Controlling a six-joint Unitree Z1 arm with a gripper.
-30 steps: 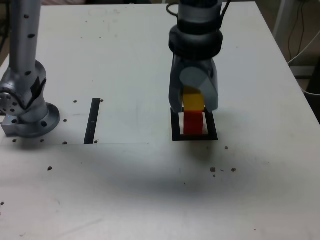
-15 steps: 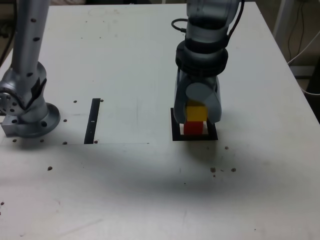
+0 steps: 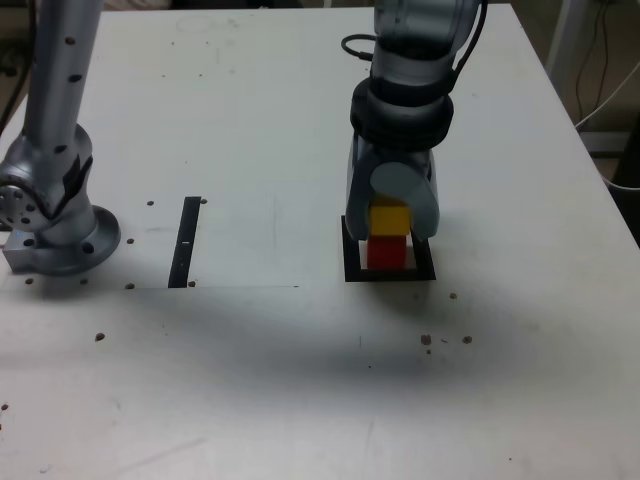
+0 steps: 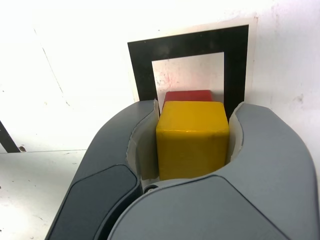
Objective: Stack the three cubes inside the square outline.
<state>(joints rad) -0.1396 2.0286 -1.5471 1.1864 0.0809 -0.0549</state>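
Nearest me in the exterior view it's just bare white tabltop (image 3: 300,400) w/ a few small dark specks, some near the exterior view's right of centre. Next back, the square outline (image 3: 389,274), thick black border w/ white centre, sits a bit toward the exterior view's right. Inside it the red cube (image 3: 387,252) rests on the white centre, and the yellow cube (image 3: 389,217) sits directly on top of red, roughly lined up. My hand (image 3: 390,222) comes down from above and is clenched on the yellow cube, one finger on each side of it; wrist view confirms, both pale pads (image 4: 145,150) pressed against the cube's side faces, yellow cube (image 4: 193,139) filling the gap, w/ a sliver of red cube (image 4: 187,95) showing beyond it and the square outline (image 4: 187,42) framing both. I can't tell from either view if yellow is fully seated on red or a hair above. Green cube: not seen in either view. On the exterior view's left, level w/ the outline, a narrow black strip (image 3: 186,242) lies on the tabletop, well apart from the square. Further left the arm's grey base (image 3: 55,215) is bolted down. Beyond that the tabletop runs back to its far edge, w/ a cable (image 3: 600,100) off the far right.
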